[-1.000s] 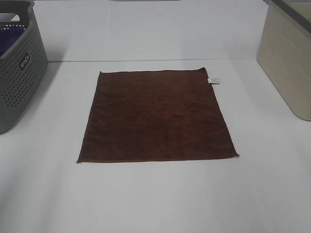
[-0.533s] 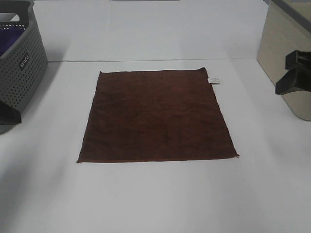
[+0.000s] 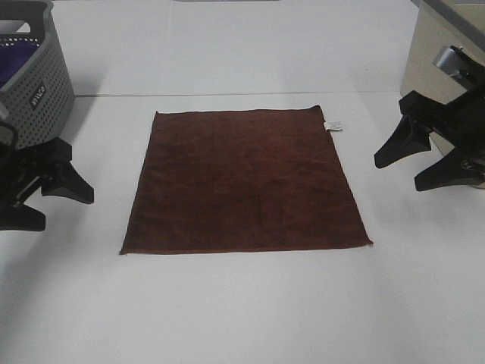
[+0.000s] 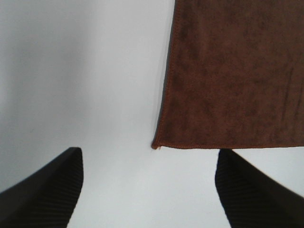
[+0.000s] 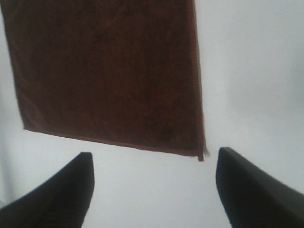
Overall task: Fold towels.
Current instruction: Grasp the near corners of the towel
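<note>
**White tabletop, one flat cloth, two arms at the frame edges**

White table [image 3: 242,318], plain, fills most of the high view. A faint seam line crosses its upper part.

1. Towel [image 3: 244,182]: dark reddish-brown, square, lying flat and unfolded at centre frame. Small white tag [image 3: 333,126] at its upper right corner; the print is too small to read.
2. Left gripper [image 3: 59,208]: at the left edge, beside the towel's left side and apart from it. Fingers spread wide, nothing between them. The arm is cut off by the frame. In the left wrist view two dark ribbed fingers [image 4: 47,190] sit in the lower corners, cut by the lower edge, with one towel corner [image 4: 156,145] between them.
3. Right gripper [image 3: 399,174]: at the right edge, apart from the towel's right side. Fingers spread, empty. The right wrist view is blurred.
4. Beige box [image 3: 447,98]: upper right, partly hidden by the right arm and cut by the frame.
5. Grey perforated basket [image 3: 34,114]: upper left, cropped. Its label is illegible, and only a sliver of the purple cloth [image 3: 15,61] inside shows.

Neither gripper touches the table.
</note>
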### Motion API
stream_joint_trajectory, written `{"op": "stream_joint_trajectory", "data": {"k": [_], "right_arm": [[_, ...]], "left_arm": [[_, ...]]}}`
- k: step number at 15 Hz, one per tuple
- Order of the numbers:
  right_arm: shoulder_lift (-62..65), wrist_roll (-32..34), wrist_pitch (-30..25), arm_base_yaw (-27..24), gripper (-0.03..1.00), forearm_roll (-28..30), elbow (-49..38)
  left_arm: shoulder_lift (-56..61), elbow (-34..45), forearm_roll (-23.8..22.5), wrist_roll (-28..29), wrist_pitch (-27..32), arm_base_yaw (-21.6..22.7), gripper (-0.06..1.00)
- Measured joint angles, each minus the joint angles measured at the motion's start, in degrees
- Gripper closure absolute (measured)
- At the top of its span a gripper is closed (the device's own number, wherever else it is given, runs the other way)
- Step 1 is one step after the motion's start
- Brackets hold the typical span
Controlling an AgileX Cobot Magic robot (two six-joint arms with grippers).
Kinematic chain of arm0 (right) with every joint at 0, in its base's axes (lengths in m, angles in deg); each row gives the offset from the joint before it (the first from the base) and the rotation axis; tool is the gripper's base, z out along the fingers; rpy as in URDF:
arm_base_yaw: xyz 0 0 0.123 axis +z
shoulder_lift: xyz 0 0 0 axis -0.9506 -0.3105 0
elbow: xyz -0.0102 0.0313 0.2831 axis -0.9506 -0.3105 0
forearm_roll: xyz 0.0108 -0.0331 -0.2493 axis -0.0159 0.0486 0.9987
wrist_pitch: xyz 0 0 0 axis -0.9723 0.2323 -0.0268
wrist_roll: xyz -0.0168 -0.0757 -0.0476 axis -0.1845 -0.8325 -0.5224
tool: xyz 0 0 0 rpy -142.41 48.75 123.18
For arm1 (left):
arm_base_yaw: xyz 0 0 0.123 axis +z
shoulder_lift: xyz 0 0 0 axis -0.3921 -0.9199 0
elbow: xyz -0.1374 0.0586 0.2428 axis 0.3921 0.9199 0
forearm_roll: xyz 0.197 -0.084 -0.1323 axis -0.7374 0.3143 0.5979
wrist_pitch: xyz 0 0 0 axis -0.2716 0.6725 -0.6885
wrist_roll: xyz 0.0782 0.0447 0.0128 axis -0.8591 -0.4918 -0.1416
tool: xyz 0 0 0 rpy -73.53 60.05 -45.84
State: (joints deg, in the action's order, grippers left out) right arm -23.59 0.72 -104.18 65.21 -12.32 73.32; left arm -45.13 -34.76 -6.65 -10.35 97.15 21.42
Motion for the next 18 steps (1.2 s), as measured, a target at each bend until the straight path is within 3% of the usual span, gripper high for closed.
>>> {"op": "stream_joint_trajectory", "data": {"k": [1, 2, 5, 9, 13, 16, 18], "right_arm": [[-4.4, -9.2, -1.8, -4.6, 0.28, -9.0, 0.3], [-6.5, -11.5, -1.9, -5.2, 0.28, -9.9, 0.9], [-12.2, -13.8, -2.3, -5.3, 0.28, -8.8, 3.8], [-17.6, -14.7, -2.3, -5.3, 0.29, -4.4, 6.7], [-21.4, -15.2, -2.9, -4.7, 0.29, -6.1, 7.7], [-23.4, -15.2, -3.8, 0.1, 0.3, -7.9, 8.8], [-24.5, -15.2, -4.2, 2.9, 0.38, -8.4, 9.7]], "left_arm": [[-5.7, -3.4, 4.1, -4.5, 1.4, 0.0, 0.21], [-8.4, -4.8, 6.8, -7.2, 1.8, 0.0, 0.21], [-14.9, -7.8, 15.5, -14.2, 3.6, 0.0, 0.21], [-20.5, -9.9, 23.5, -21.4, 4.6, -1.5, 0.21], [-22.5, -12.3, 25.7, -22.5, 5.2, -6.0, 0.21], [-23.8, -13.2, 27.4, -22.1, 5.4, -8.6, 0.22], [-24.2, -13.2, 27.7, -21.5, 5.5, -8.8, 0.29]]}}
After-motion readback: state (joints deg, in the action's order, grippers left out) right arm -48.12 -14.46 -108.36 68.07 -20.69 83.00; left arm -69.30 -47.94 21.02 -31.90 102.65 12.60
